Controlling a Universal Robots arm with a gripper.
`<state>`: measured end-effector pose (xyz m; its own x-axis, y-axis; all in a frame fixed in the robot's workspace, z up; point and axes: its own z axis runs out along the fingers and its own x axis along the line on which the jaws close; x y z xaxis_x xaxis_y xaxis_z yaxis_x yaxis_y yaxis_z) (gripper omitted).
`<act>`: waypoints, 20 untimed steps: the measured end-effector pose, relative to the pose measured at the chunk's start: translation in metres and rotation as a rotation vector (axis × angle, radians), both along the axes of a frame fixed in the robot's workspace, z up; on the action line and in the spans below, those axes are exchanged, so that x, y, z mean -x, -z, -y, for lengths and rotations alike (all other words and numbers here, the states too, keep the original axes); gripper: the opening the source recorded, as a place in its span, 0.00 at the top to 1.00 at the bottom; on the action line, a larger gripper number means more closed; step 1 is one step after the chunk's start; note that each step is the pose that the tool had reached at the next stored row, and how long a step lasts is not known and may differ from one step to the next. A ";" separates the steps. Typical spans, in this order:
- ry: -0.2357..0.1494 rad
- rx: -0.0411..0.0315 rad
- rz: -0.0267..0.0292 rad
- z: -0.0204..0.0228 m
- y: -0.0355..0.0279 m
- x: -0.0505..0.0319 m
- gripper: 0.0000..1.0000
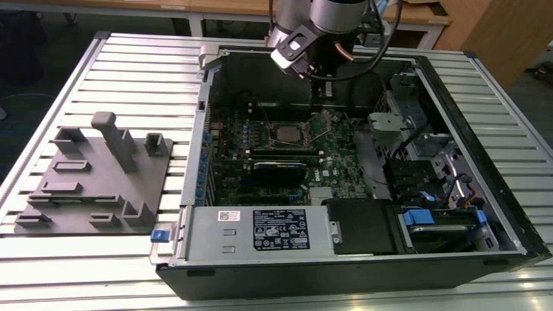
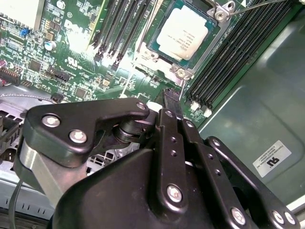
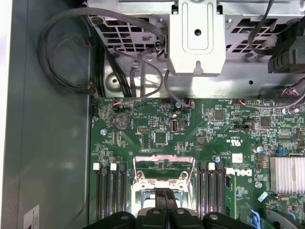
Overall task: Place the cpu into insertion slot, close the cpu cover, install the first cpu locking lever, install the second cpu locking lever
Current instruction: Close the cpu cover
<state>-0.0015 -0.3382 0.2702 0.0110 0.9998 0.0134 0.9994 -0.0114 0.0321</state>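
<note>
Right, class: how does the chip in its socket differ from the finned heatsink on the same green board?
The chip has a flat, smooth top; the heatsink is ribbed with fins. The chip lies in a metal-rimmed socket between rows of long black slots; the heatsink stands alone beyond one row. Both are silvery, roughly square and on the green board.
</note>
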 end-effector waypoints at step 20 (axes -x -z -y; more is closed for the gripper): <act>0.000 0.0000 0.0000 0.0000 0.0000 -0.0053 0.90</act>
<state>0.0037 -0.3382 0.2702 0.0110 0.9998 0.0134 0.9994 -0.0114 0.0321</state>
